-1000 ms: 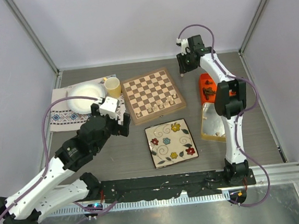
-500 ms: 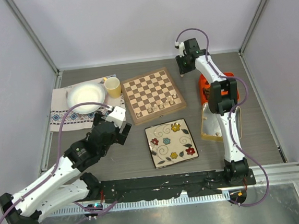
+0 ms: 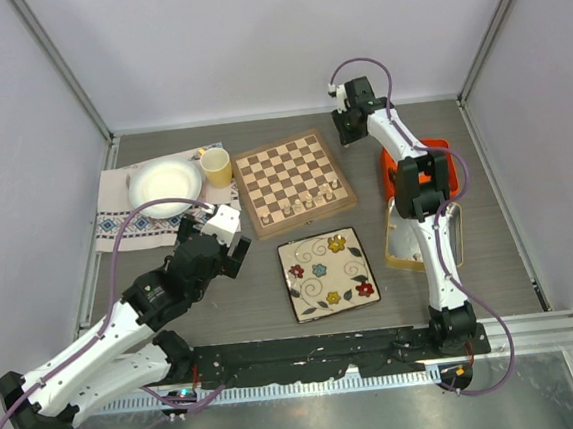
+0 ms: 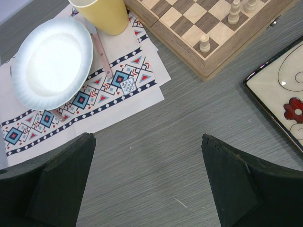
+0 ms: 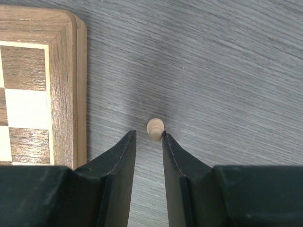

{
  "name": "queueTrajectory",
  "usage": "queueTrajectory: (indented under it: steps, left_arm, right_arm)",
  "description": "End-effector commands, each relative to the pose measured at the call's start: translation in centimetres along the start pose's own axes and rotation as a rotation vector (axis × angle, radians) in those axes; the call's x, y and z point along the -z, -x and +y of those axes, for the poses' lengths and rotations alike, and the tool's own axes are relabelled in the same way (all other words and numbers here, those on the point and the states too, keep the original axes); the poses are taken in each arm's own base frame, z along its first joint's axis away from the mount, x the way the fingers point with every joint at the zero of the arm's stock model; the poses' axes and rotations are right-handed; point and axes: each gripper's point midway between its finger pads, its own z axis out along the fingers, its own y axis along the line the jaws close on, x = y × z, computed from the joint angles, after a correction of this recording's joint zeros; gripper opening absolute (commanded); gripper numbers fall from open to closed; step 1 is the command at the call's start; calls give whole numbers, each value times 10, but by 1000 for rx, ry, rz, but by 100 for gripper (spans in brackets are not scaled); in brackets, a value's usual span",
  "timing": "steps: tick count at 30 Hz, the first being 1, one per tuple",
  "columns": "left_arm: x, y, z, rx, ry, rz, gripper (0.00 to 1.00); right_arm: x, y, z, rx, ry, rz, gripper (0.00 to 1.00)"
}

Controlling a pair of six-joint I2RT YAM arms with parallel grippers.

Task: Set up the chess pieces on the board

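Pale wooden pawn (image 5: pixel 155 126) on the desk (image 5: pixel 227 71), just beside the board (image 5: pixel 66 85).
Right arm (image 3: pixel 413 168) stretched far forward, right fingers (image 5: pixel 118 165) narrowly parted astride the pawn, not clamping it; left arm (image 3: pixel 125 324) bent low, left fingers (image 4: pixel 236 179) spread wide above the desk.

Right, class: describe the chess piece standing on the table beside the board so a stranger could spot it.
Find the checkered wooden board mid-table, then the grey table just off its far right corner. A small pale pawn stands there at the right arm's jaws, unlike the pale pieces lined up on the board.
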Motion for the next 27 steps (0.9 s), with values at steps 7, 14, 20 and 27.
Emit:
queueTrajectory:
  steps: [7,14,20,27]
  left_arm:
    - [0,11,6,22,26,-47,100]
    - [0,11,6,24,27,-51,100]
    - [1,11,8,28,30,-54,100]
    - [6,15,11,48,28,-83,100]
  right_arm:
    - [-2,26,-5,1,-28,-81,28]
    - [5,31,-3,13,-20,-98,2]
    - [47,52,-1,32,-14,-179,1]
    - [105,59,41,114,111,-231,1]
